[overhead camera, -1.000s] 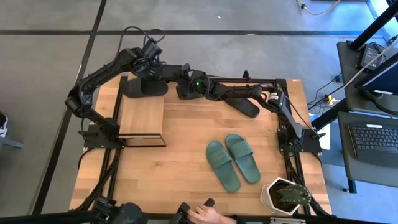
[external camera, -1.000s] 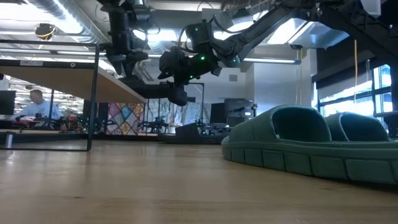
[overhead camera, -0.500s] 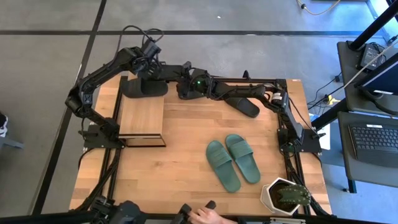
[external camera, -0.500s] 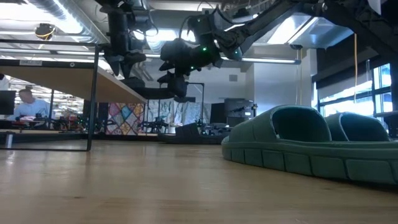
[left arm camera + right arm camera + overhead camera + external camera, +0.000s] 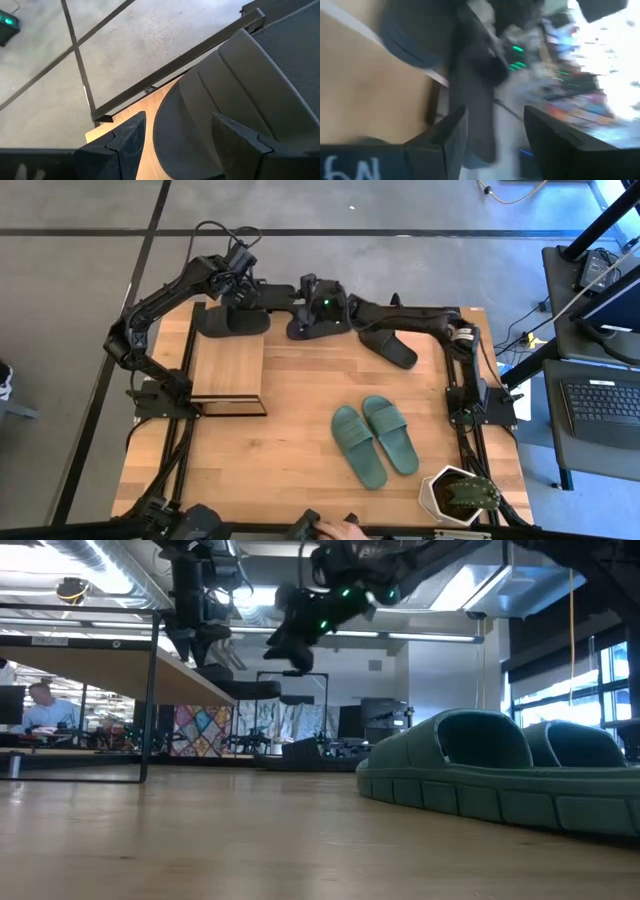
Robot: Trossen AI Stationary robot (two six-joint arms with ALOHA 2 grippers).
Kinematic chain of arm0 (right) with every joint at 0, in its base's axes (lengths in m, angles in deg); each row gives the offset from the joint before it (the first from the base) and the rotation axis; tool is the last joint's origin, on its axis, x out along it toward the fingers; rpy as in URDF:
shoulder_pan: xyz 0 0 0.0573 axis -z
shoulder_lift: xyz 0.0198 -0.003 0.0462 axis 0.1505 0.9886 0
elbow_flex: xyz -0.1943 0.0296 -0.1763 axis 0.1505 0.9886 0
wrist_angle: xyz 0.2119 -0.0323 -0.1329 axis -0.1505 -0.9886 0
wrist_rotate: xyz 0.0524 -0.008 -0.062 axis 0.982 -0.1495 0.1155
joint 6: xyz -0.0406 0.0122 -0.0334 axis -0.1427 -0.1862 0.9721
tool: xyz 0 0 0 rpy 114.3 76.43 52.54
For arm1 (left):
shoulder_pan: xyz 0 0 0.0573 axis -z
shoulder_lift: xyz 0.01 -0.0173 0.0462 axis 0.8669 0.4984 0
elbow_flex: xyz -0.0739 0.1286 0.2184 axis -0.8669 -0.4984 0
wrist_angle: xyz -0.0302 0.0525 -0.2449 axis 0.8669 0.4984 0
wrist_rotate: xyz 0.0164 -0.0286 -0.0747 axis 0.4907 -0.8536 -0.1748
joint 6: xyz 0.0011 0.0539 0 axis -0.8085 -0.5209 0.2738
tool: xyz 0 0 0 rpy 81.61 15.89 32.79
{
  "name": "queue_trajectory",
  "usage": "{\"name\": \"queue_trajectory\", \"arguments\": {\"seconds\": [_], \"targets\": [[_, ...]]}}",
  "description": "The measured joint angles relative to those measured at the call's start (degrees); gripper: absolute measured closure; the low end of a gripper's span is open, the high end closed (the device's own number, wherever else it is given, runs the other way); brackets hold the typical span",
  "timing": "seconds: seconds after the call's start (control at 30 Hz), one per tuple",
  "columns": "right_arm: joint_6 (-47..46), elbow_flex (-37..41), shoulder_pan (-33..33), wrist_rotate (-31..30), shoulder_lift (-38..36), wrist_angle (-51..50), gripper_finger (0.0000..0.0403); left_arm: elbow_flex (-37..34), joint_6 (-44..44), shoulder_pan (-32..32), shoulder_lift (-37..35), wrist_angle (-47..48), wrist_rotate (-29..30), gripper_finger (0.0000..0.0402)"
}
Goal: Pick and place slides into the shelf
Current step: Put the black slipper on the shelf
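A black slide (image 5: 232, 320) lies on top of the shelf (image 5: 228, 365) at its far end, at the table's far left. My left gripper (image 5: 250, 292) hangs over it, open. In the left wrist view one finger (image 5: 127, 137) stands outside the slide's rim (image 5: 165, 115) and the other (image 5: 240, 140) stands over the slide (image 5: 215, 90). My right gripper (image 5: 300, 292) is open and raised beside it (image 5: 290, 665), with nothing between its fingers (image 5: 495, 125). Two more black slides (image 5: 320, 330) (image 5: 395, 345) lie at the far middle. The teal pair (image 5: 375, 440) lies right of centre. My left gripper comes at the black slide slanting down from above, its fingers astride the rim (image 5: 165, 115) at one end. A strip of wood shows between the outer finger and the rim. Whether the other finger touches the slide, I cannot tell.
A white pot with a green plant (image 5: 458, 495) stands at the near right corner. A person's hand (image 5: 335, 530) shows at the near edge. The table's middle and near left are bare wood. In the low view the teal slides (image 5: 480, 770) fill the right foreground.
My right gripper has risen from beside the black slide and rolled about its wrist, its fingers just as far apart. The slide stays level by the shelf's far edge. The person's hand at the near edge has drawn back.
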State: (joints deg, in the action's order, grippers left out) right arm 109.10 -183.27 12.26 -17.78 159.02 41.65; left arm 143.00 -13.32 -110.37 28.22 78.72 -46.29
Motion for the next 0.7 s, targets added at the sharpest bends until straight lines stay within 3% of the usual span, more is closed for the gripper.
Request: {"name": "queue_trajectory", "arguments": {"seconds": [0.1,0.23,0.33,0.5,0.7], "targets": [[-7.33,0.02,2.24,8.17,-4.28,-7.68,0.0209,0.0,-1.61,-0.14,-2.09,-0.33,-2.05,0.0189],[-13.94,-0.06,6.36,18.31,-7.72,-12.54,0.0209,0.0,-4.13,-0.07,-6.83,-1.2,-9.26,0.0189],[-18.01,0.09,9.43,25.74,-7.97,-13.49,0.0209,-0.25,-5.25,0.53,-12.21,-2.46,-14.61,0.0189],[-25.53,0.07,14.04,43.21,-7.53,-12.72,0.0209,-6.07,-6.38,3.55,-25.84,-10.46,-23.97,0.0189],[-28.59,0.09,15.41,43.33,-5.17,-8.6,0.0209,-18.03,-6.11,9.21,-43.26,-19.35,-34.28,0.0189]]}}
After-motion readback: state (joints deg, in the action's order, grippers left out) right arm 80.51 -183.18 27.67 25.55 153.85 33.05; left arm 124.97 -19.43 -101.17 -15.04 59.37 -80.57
